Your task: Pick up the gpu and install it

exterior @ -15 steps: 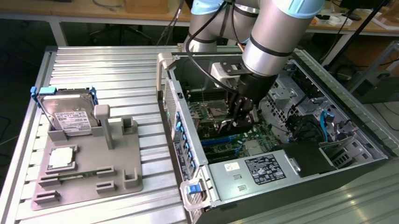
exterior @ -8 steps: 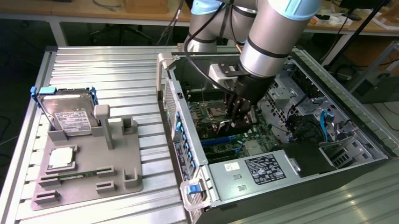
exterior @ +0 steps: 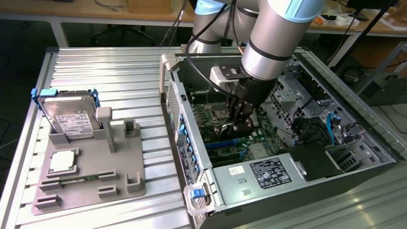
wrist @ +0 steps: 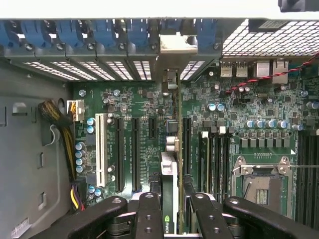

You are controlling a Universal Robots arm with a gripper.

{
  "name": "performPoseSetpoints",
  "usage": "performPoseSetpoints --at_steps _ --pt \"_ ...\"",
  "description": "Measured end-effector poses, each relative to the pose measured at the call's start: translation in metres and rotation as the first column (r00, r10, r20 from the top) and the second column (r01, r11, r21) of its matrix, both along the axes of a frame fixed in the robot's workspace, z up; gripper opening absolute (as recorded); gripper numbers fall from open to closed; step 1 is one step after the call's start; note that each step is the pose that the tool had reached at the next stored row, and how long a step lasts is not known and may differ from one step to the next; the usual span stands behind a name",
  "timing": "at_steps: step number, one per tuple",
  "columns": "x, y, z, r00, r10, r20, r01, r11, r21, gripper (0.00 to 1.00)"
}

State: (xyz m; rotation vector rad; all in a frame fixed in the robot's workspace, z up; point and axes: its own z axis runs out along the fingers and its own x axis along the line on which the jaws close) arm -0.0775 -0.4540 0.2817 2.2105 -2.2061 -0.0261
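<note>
My fingers are closed partway on the gpu, pinching the thin card edge-on between the pads. My gripper is down inside the open computer case, card standing upright over the green motherboard, lined up along the expansion slots, its far end at the case's rear brackets. Seated or not: can't tell. Outside, a hard drive sits upright in a grey parts holder on the table.

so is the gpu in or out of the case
In the case: the gripper holds the gpu edge-on over the motherboard slots; whether it's seated, cannot tell.
</note>
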Motion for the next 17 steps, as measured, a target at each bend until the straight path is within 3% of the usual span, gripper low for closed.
performPoseSetpoints --at_steps 17 --pt "-0.002 0.0002 -0.0039 1.0 0.0 0.0 0.0 1.0 0.0 0.27"
